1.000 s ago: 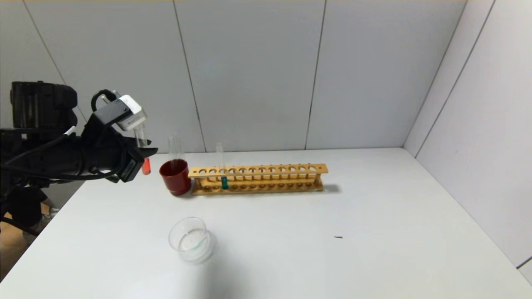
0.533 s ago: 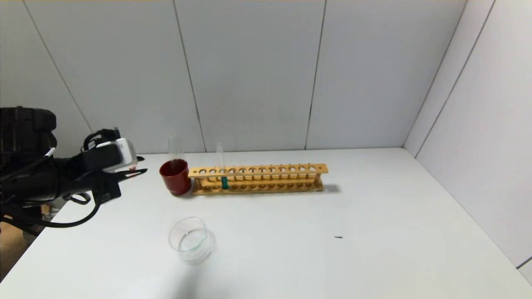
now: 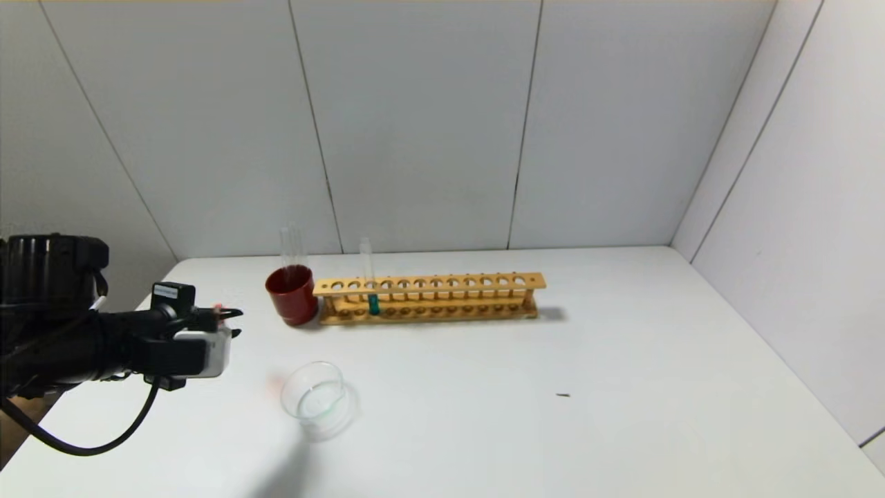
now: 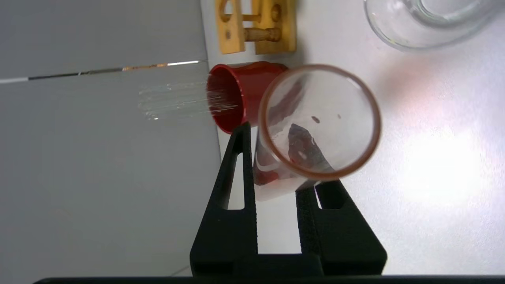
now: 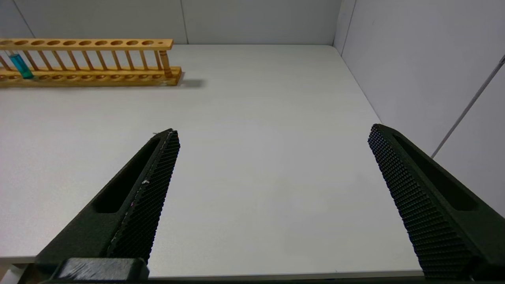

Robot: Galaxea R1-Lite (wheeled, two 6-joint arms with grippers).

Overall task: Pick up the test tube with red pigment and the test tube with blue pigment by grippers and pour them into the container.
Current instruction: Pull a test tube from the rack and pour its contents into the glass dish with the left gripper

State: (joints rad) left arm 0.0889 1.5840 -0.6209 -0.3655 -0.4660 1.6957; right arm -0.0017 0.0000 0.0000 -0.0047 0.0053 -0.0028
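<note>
I keep the right gripper (image 5: 272,189) parked at the near table edge with its fingers spread wide and nothing between them — it has no role until the blue tube is due.

The left gripper (image 4: 276,189) is clenched on the test tube with red pigment (image 4: 315,126). I judge the tube is tipped close to horizontal, since the left wrist view looks straight into its open mouth and the red liquid lies along the wall near the fingers. The mouth points toward the container (image 3: 314,400), which sits on the table (image 3: 553,415) near the gripper but not under the mouth; pouring here would probably miss, so the arm needs to close in first.

Farther back, the red cup (image 3: 292,295) holds empty clear tubes and touches the end of the wooden rack (image 3: 429,297). The test tube with blue pigment (image 3: 372,290) stands upright in the rack — upright storage keeps its liquid in.
</note>
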